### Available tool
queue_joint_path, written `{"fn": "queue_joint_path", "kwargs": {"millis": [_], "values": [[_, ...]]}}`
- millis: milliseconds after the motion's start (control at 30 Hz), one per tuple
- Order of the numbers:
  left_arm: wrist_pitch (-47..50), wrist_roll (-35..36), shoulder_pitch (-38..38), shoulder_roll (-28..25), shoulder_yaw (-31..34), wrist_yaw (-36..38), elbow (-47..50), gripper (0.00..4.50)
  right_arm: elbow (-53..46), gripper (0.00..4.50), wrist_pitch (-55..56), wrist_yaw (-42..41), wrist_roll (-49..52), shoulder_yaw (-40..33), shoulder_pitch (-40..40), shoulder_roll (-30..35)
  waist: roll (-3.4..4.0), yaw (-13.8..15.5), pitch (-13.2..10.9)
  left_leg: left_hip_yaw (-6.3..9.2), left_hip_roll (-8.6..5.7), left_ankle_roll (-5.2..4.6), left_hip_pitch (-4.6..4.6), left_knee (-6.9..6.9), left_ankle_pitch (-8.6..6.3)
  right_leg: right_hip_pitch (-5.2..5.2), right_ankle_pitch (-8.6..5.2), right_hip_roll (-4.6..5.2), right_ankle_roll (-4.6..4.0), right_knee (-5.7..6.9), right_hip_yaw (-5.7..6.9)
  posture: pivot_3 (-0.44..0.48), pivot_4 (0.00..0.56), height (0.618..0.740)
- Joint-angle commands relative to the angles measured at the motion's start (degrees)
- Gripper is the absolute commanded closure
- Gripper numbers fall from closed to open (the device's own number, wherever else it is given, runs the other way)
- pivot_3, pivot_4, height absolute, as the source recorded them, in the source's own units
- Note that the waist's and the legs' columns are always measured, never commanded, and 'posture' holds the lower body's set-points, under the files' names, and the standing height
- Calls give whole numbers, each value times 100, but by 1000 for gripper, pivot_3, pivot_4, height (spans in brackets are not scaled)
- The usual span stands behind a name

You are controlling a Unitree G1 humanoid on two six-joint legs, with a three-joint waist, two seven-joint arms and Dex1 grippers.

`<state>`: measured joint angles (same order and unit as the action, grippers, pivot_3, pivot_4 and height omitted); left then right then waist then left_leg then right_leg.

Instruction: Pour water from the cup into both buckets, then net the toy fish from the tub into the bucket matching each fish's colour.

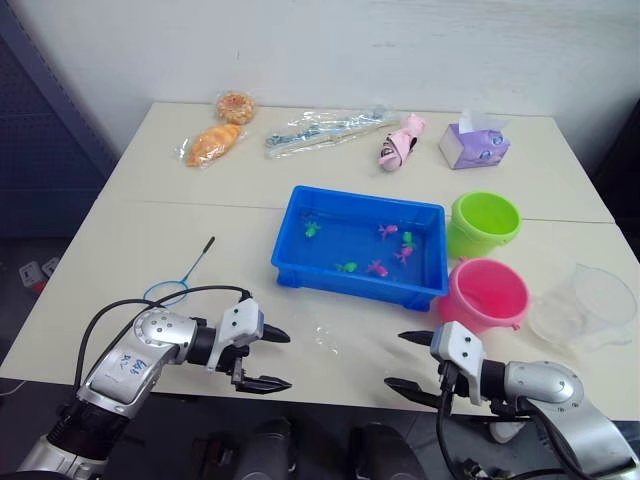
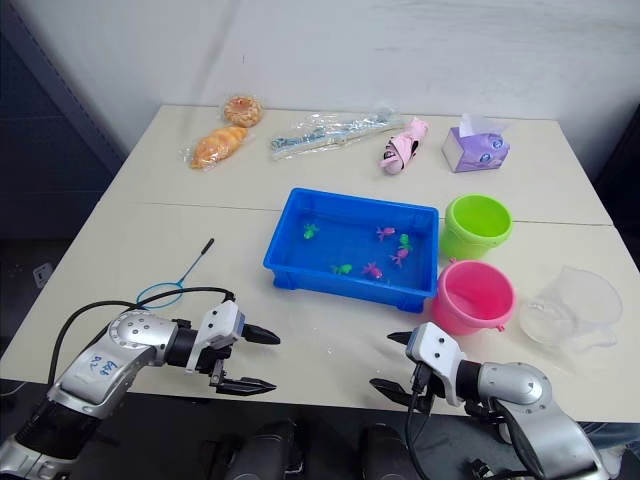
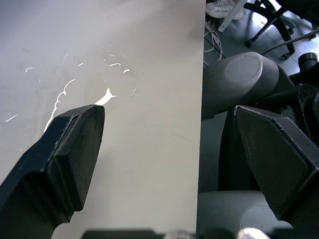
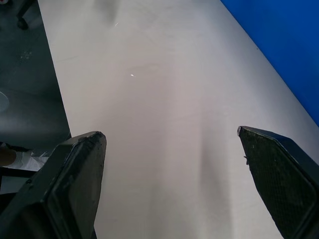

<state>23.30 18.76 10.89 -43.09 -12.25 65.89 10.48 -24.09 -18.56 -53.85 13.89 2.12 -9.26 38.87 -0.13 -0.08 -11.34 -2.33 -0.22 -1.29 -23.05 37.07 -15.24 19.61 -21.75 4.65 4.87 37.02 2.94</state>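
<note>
From the head views, we see our left gripper [image 1: 266, 360] and our right gripper [image 1: 408, 363] at the near edge of the white table [image 1: 150, 240], both with fingers wide apart and holding nothing. The clear cup [image 1: 588, 305] sits far off to the right, just past the pink bucket [image 1: 484, 294]. The green bucket [image 1: 484, 224] stands behind the pink one, and both are right beside the blue tub [image 1: 361, 246]. Little green and pink toy fish [image 1: 378, 267] lie in the tub. The net [image 1: 180, 275] lies on the left, near our left arm. From the left wrist view, we see our two black fingers [image 3: 60, 159] spread over the bare table edge, with some small wet streaks [image 3: 60, 97] on it. From the right wrist view, our fingers [image 4: 65, 184] are spread too, and a corner of the tub [image 4: 284, 45] shows. We think nothing has started yet: the pouring comes first. Next, our right gripper needs to reach far right and close on the cup without tipping it.
</note>
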Motion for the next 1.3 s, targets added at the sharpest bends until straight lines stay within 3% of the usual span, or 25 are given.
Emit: {"fn": "queue_joint_path", "kwargs": {"millis": [33, 200, 400, 533, 700, 833, 967, 1167, 1300], "values": [[-92, -3, 148, 100, 7, 39, -8, 0, -121, 26, 120, 173, 27, -188, -108, -22, 0, 0, 0, 0, 0, 0, 0, 0, 0, 0, 0, 0, 0, 0, 0, 0, 150, 739], [375, 464, 793, 537, -27, 276, -65, 0, -1021, 26, -511, 881, 543, -1216, -926, -246, 0, 86, 0, 6, -3, -1, -7, 5, 0, 0, 0, 1, 0, 1, 5, 0, 150, 739], [1444, 1434, 1937, 1261, 320, 84, -26, 0, -2104, 26, -1269, 1818, 1558, -3036, -2253, -1075, -7, 138, 5, 13, -4, 2, -11, 8, 1, -3, 0, -3, 1, 4, 9, 0, 150, 739], [1870, 1971, 2595, 1444, 519, 202, -6, 0, -2201, 26, -1534, 2445, 2145, -4178, -2763, -1601, -6, 103, 5, 9, -3, 7, -4, 3, 4, -4, 0, -8, 1, 6, 5, 0, 150, 739], [1882, 2096, 2960, 1399, 526, 331, 43, 0, -1858, 26, -1879, 3472, 2433, -5023, -2663, -1957, -2, 5, 7, 6, -2, 14, 5, -5, 7, -4, 0, -10, 0, 8, 0, 0, 150, 739], [1901, 2158, 3049, 1429, 560, 253, 227, 0, -1236, 26, -2113, 4163, 2310, -5326, -2198, -1822, -2, -6, 7, 3, -2, 17, 4, -7, 9, -2, -1, -11, -1, 9, -5, 0, 150, 739], [1969, 2232, 3003, 1454, 573, 110, 438, 0, -530, 26, -2038, 4505, 1693, -5172, -1777, -1472, 2, 3, 8, 3, -3, 16, 3, -6, 9, -2, -1, -11, -1, 8, -7, 0, 150, 739], [2039, 2284, 2927, 1421, 586, -58, 630, 0, 535, 26, -1661, 4556, 1190, -4883, -993, -1095, 8, -4, 9, -4, -4, 13, 2, -6, 12, 1, -1, -13, -1, 9, -10, 0, 150, 739], [1580, 1725, 2836, 1191, 333, -16, 651, 0, 1066, 26, -1491, 4534, 1043, -4708, -541, -1021, 11, -2, 10, -5, -4, 16, 5, -6, 16, 2, -1, -16, -1, 15, -11, 0, 150, 739]]}}
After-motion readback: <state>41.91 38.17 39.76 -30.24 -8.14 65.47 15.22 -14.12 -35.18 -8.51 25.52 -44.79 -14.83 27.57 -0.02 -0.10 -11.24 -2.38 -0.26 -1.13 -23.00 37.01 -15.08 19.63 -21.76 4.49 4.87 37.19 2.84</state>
